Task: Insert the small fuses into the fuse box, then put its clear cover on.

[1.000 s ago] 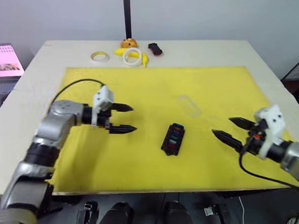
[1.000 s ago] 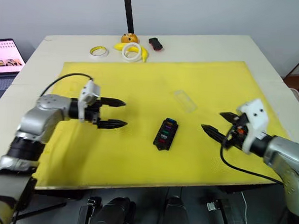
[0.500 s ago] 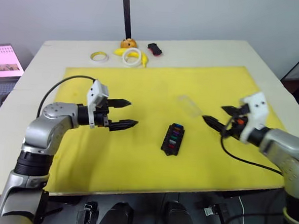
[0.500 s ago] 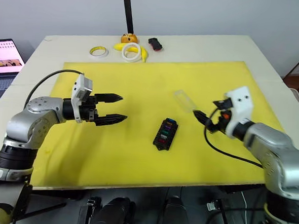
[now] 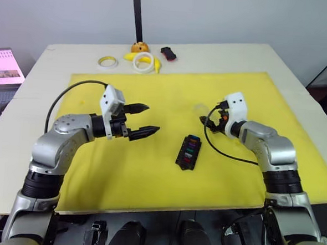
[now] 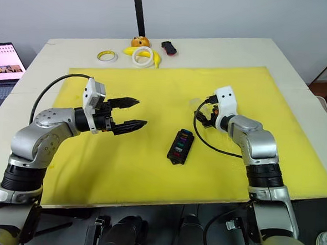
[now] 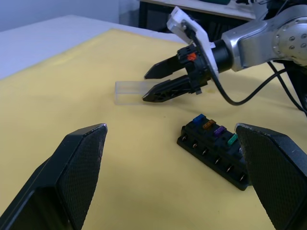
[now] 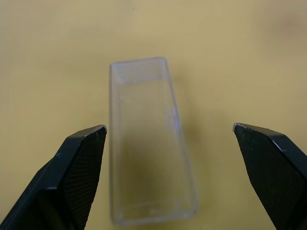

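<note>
Right wrist view – clear cover point(image 8: 148, 143) empty, between parted fingers point(image 8: 79, 172)

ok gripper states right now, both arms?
Left gripper: open, empty, hovering over the yellow mat.
Right gripper: open, at the clear cover, not gripping it.

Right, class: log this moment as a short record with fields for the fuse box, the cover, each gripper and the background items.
fuse box: small black rectangular plastic fuse box on the yellow mat, coloured small fuses in its slots
cover: clear rectangular plastic cover lies on the mat, apart from the box
right gripper: open, at the cover
left gripper: open, above the mat
background: tape rings, beyond the mat
</note>
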`<action>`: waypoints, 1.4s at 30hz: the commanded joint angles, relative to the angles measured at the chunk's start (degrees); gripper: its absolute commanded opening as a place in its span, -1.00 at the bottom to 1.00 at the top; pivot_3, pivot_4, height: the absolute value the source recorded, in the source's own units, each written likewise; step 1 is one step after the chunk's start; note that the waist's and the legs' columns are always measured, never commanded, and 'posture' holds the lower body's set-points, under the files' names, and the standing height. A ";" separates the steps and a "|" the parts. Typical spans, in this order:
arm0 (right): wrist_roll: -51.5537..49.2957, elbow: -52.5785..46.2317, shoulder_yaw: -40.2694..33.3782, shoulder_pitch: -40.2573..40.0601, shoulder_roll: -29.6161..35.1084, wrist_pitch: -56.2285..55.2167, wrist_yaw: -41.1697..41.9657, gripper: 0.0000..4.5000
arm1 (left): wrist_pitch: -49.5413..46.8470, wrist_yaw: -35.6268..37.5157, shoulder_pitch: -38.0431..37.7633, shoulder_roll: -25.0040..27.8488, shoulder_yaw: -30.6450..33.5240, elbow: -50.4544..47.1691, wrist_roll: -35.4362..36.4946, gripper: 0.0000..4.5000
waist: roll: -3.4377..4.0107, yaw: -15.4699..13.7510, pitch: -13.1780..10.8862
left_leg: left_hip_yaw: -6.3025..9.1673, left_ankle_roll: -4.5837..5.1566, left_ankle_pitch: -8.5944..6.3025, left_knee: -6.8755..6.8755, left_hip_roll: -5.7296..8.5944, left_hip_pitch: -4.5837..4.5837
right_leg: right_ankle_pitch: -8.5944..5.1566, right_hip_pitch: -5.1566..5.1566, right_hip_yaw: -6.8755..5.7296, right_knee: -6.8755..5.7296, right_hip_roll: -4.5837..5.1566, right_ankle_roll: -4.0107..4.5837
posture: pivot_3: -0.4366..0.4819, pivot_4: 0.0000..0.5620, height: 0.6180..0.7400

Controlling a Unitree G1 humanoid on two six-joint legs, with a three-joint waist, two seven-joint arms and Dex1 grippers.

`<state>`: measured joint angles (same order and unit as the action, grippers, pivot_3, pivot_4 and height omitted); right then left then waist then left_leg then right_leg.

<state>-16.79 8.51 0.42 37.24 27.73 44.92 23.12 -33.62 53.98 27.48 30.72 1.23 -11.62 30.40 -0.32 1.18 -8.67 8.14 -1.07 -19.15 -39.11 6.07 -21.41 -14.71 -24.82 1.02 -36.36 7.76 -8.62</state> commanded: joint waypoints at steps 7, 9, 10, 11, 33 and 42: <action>2.18 -0.22 -0.03 1.14 -1.81 -2.96 0.75 0.19 | 2.88 -0.13 -0.96 0.67 -0.56 -2.19 -0.75 1.00 | 0.00 -0.02 0.00 | 0.00 0.00 0.00 0.00 0.00 0.00 | 0.00 0.00 0.00 0.00 0.00 0.00 | -0.05 -0.47 1.00; 2.59 -0.38 -0.60 0.53 -1.79 -3.34 0.36 -0.24 | 2.14 -0.15 -2.06 0.80 -0.69 -3.53 -0.25 1.00 | 0.01 -0.03 0.00 | 0.00 0.00 0.00 -0.01 0.00 0.00 | 0.00 0.00 0.00 0.00 0.00 0.00 | -0.05 -0.47 1.00; 2.43 -1.44 -1.22 -0.25 -1.89 -3.46 0.05 -0.25 | 1.21 -0.43 -3.43 0.86 -0.56 -5.07 0.48 1.00 | 0.01 -0.02 0.00 | 0.00 0.00 0.00 0.00 0.00 0.00 | 0.00 0.00 0.00 0.00 0.00 0.00 | -0.05 -0.47 1.00; 2.22 -2.61 -1.77 -0.96 -1.96 -3.42 -0.24 -0.24 | 0.03 -0.85 -4.90 0.84 -0.34 -6.73 1.42 1.00 | 0.01 -0.02 0.00 | 0.00 0.00 0.00 0.00 0.00 0.00 | 0.00 0.00 0.01 0.00 0.00 0.00 | -0.05 -0.47 1.00; -3.90 -27.77 -9.82 -7.45 3.40 14.52 -1.59 -0.24 | 2.26 -23.12 -20.23 -15.63 -23.82 -15.31 -14.25 1.00 | 0.07 -0.73 0.03 | -0.07 0.00 0.00 -0.01 0.03 0.02 | 0.02 0.07 0.10 0.06 0.01 0.04 | -0.05 -0.47 1.00; -4.86 -30.81 -12.23 -11.19 5.26 17.77 -1.85 -0.24 | 0.78 -26.21 -20.30 -19.22 -25.83 -14.78 -15.51 1.00 | 0.09 -1.14 0.04 | -0.08 0.00 0.00 -0.01 0.03 0.01 | 0.02 0.07 0.10 0.07 0.00 0.04 | -0.05 -0.47 1.00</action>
<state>-21.07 -19.45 -10.05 25.69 32.39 62.46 21.52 -33.27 28.20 7.06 12.15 -23.67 -25.61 15.42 -0.23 0.04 -8.63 8.04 -1.07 -19.15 -39.11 6.10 -21.39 -14.68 -24.75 1.13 -36.29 7.77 -8.58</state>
